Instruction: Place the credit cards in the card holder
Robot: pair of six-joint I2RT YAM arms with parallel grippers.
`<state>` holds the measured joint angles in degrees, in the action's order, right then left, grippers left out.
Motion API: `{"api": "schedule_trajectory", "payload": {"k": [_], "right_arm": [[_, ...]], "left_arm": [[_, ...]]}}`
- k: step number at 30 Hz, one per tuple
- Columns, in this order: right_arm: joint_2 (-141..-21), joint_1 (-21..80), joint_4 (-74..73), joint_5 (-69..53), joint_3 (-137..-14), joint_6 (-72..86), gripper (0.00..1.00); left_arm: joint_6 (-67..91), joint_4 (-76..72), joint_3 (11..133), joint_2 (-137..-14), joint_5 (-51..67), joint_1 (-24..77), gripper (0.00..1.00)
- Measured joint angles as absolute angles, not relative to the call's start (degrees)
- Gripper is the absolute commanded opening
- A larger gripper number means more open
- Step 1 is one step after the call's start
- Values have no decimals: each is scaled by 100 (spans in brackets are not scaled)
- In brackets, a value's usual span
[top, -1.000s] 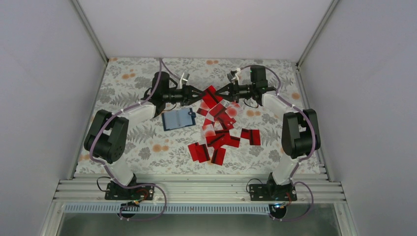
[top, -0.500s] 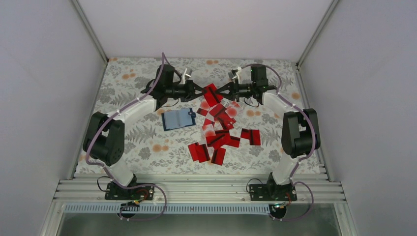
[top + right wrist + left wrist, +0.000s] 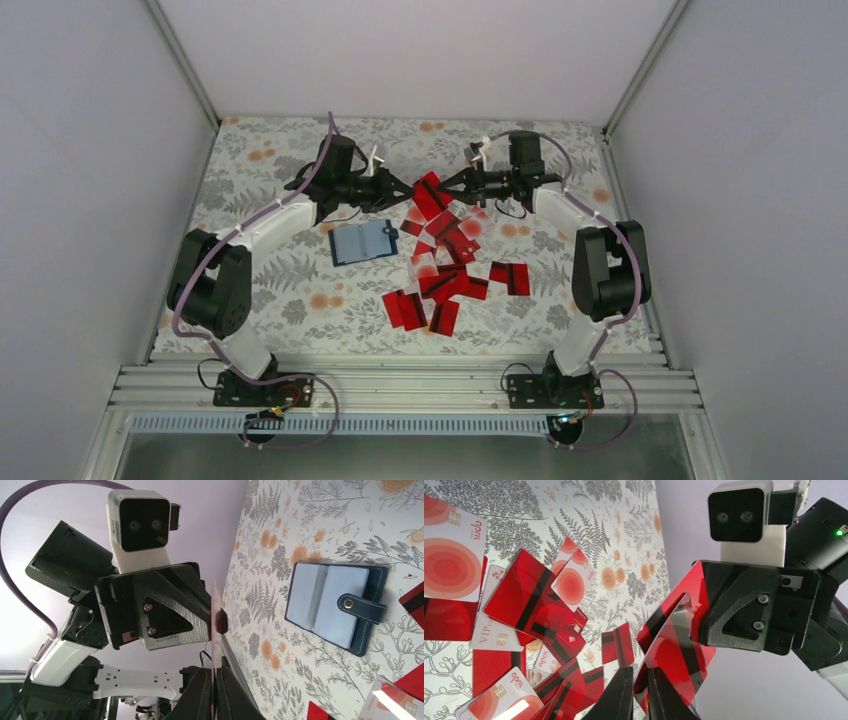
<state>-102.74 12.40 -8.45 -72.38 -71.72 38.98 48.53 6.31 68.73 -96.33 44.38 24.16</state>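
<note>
On the floral worktop [image 3: 260, 290], the left end effector [image 3: 406, 190] and the right end effector [image 3: 446, 185] are met at 12 o'clock, each pressed together on an opposite edge of a dark-striped held card [image 3: 674, 650]. The card holder [image 3: 361, 241] is laid open, its long axis nearly 9-to-3 and its snap tab pointed to 3 o'clock. The credit cards [image 3: 450, 270] are scattered at its 3 o'clock. "VIP" is read on one pale card [image 3: 491, 627].

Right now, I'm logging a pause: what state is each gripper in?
Left gripper: shut on a red credit card held above the table.
Right gripper: shut on the same card's other end.
</note>
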Motion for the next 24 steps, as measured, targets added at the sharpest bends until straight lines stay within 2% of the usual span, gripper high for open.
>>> {"api": "schedule_trajectory", "payload": {"k": [3, 18, 19, 22, 24], "right_arm": [[-10274, 1240, -882, -7201, -7183, 3892, 4], [-10280, 1234, -1870, -6392, -7120, 2987, 5], [-10280, 1234, -1964, -6281, -7054, 2893, 10], [-10280, 1229, -2265, -5948, -6862, 2670, 47], [-10280, 1229, -2432, -5769, -6748, 2502, 60]], "left_arm": [[4818, 674, 6879, -9633, 4407, 2412, 3], [4543, 784, 6993, -9592, 4421, 2362, 2], [4519, 790, 6989, -9570, 4418, 2344, 2], [4407, 808, 6984, -9511, 4449, 2300, 2], [4313, 825, 6984, -9496, 4491, 2287, 2]]}}
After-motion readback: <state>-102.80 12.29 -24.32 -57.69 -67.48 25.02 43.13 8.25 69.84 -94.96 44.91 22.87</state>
